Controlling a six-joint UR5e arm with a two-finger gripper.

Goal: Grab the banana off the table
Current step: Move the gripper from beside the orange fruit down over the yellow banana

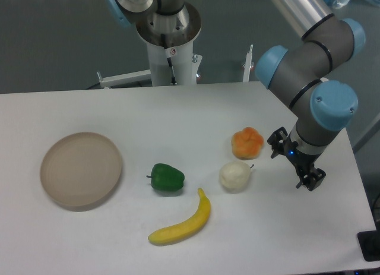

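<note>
The gripper [295, 163], jaws apart and empty, needed to swing left and straddle the banana [182, 224] across its middle.

The table [178, 117] carries a plate [81, 169], pepper [167, 178], banana [181, 222] and two fruits.

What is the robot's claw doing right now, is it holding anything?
Gripper: holding nothing, hovering right of the pale fruit, away from the banana. Open or shut: open.
</note>
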